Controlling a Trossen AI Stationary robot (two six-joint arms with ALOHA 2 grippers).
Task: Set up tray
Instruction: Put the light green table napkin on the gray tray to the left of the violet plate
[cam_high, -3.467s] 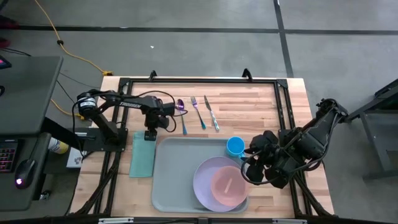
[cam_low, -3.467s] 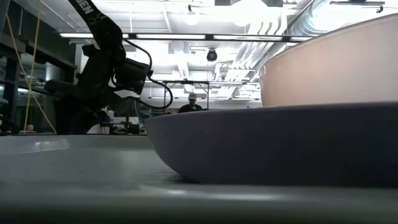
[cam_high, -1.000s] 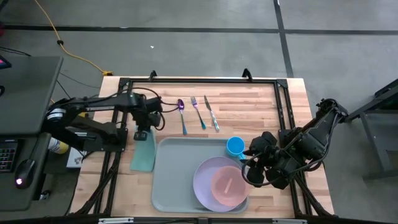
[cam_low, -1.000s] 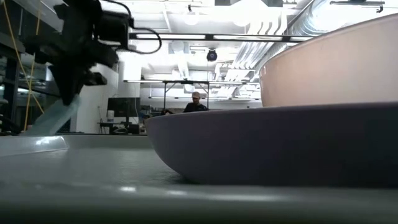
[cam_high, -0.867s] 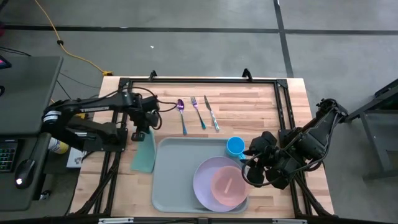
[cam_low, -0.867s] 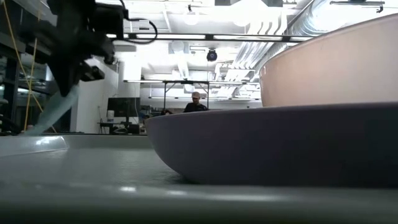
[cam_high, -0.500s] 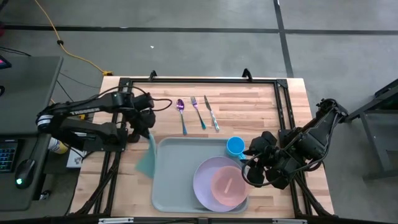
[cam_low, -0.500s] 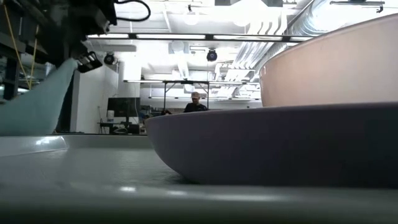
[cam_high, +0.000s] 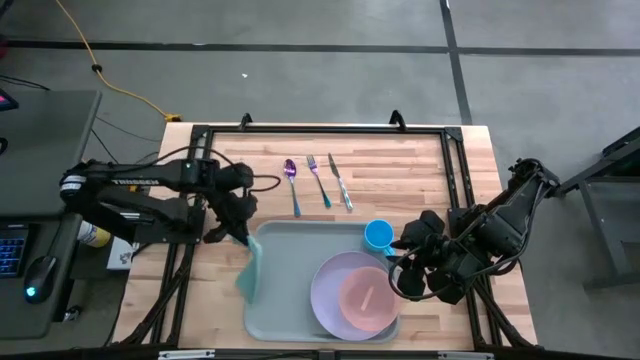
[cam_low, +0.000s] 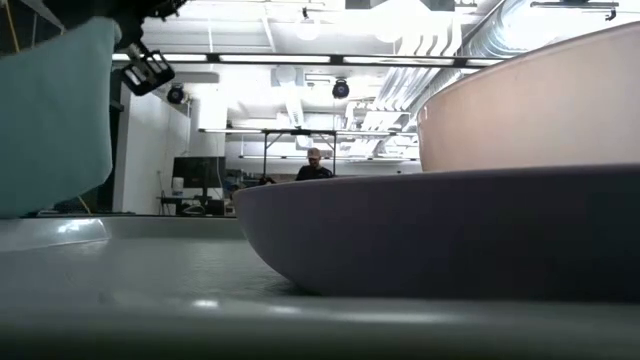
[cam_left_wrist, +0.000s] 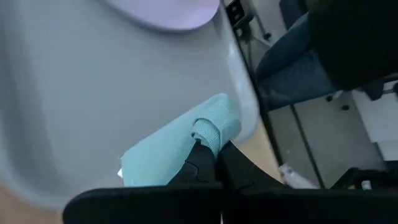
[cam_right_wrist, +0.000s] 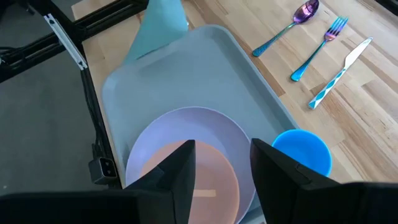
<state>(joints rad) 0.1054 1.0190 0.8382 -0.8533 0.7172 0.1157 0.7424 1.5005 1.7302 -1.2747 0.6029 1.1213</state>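
The large pale grey-blue plastic tray (cam_high: 290, 285) lay just beneath the left gripper (cam_high: 238, 232), which was pinched shut on the small teal folded cloth (cam_high: 249, 272) hanging over the tray's near rim. Lowering it flat seemed next. Beyond sat the round lavender plate (cam_high: 335, 280), clear of the cloth; the right gripper (cam_high: 402, 262), part-open, waited empty above it.
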